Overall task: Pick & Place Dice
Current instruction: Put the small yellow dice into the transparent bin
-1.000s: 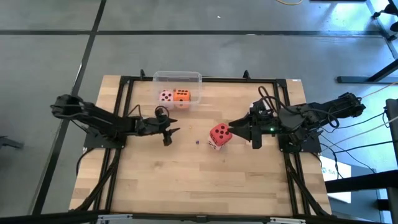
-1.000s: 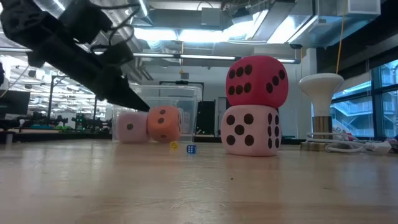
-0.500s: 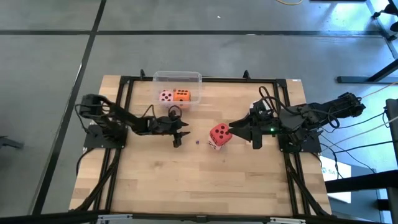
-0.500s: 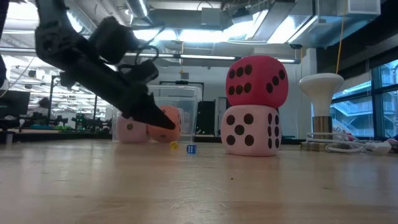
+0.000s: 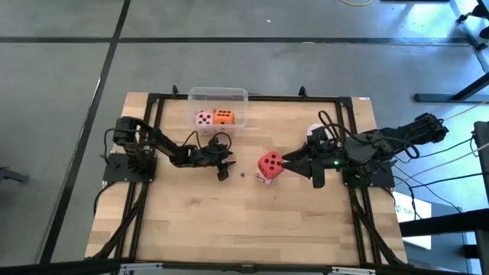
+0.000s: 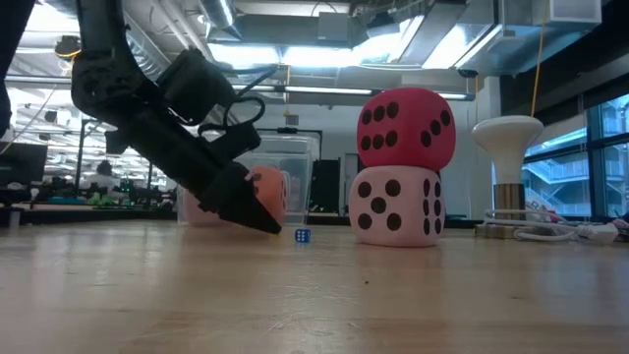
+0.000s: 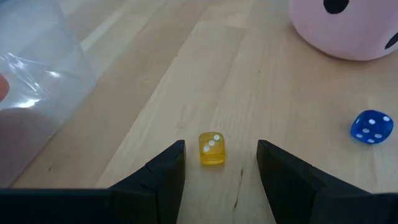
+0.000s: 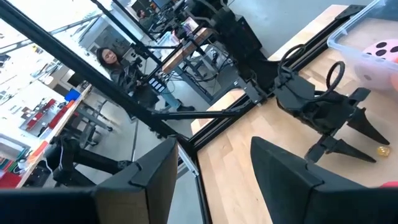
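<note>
A red die (image 5: pixel 269 162) (image 6: pixel 405 120) sits stacked on a pale pink die (image 6: pixel 396 206) (image 7: pixel 348 25) at mid table. A pink die (image 5: pixel 204 118) and an orange die (image 5: pixel 223 117) (image 6: pixel 270 189) lie inside the clear tub (image 5: pixel 218 96). My left gripper (image 5: pixel 224 166) (image 7: pixel 221 144) is open and low over the table left of the stack, its fingers on either side of a tiny yellow die (image 7: pixel 212 149) without touching it. My right gripper (image 5: pixel 300 171) (image 8: pixel 212 142) is open high above and just right of the red die. My right gripper is held well above the dice, coming level from the table's right.
A tiny blue die (image 7: pixel 371 126) (image 6: pixel 303 236) lies on the wood between my left gripper and the stack. The clear tub stands at the far edge. A black frame (image 5: pixel 153 107) borders the table. The near half of the tabletop (image 5: pixel 252 229) is bare wood.
My left gripper has moved toward the table's right and down to just above the table, ending over the tiny yellow die. The dice have stayed where they were.
</note>
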